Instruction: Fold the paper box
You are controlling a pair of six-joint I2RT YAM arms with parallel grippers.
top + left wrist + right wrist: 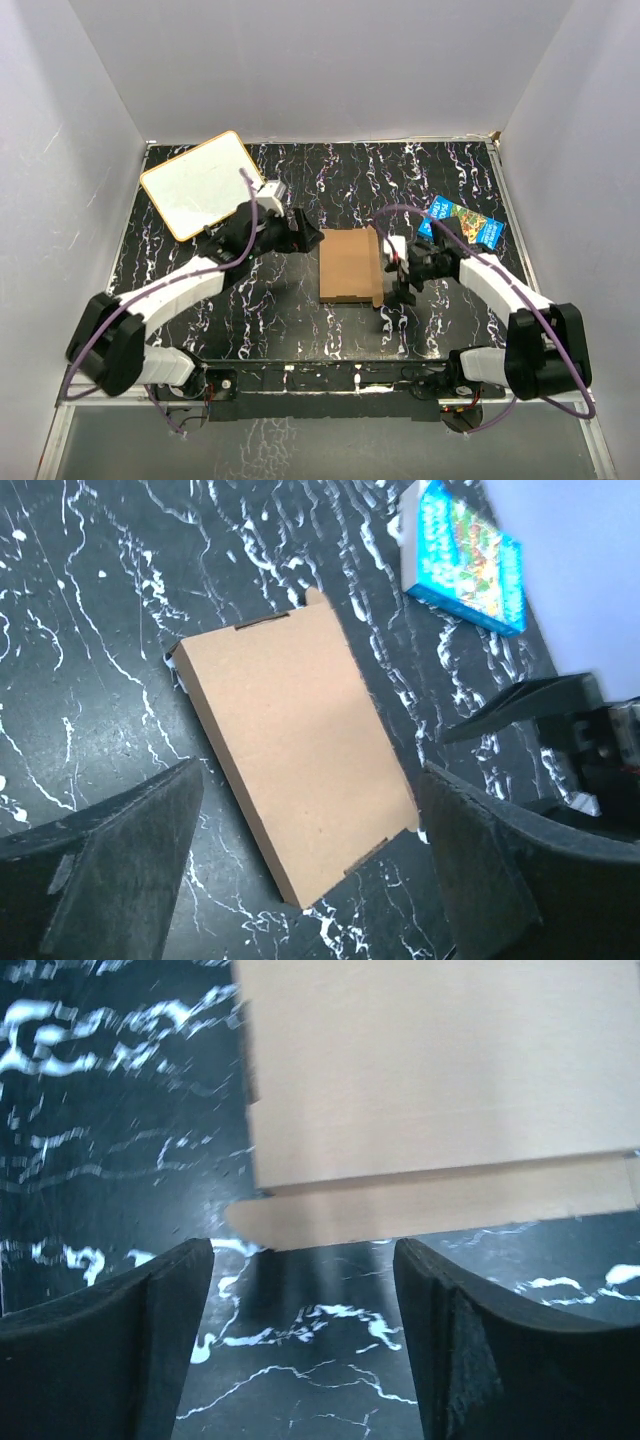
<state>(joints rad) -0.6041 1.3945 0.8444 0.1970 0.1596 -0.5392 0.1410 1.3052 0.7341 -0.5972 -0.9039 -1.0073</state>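
Brown paper box [350,265] flat on table [285,325]

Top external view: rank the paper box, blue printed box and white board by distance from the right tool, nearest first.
1. paper box, directly left of the right tool.
2. blue printed box, farther up the table, to the right.
3. white board, far-left corner.

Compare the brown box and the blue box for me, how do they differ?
The brown box is plain and unprinted; the blue box carries colourful print. The brown box looks clearly larger than the blue box. The brown box lies mid-table, while the blue box sits near the right edge. Both lie flat on the black marbled table.
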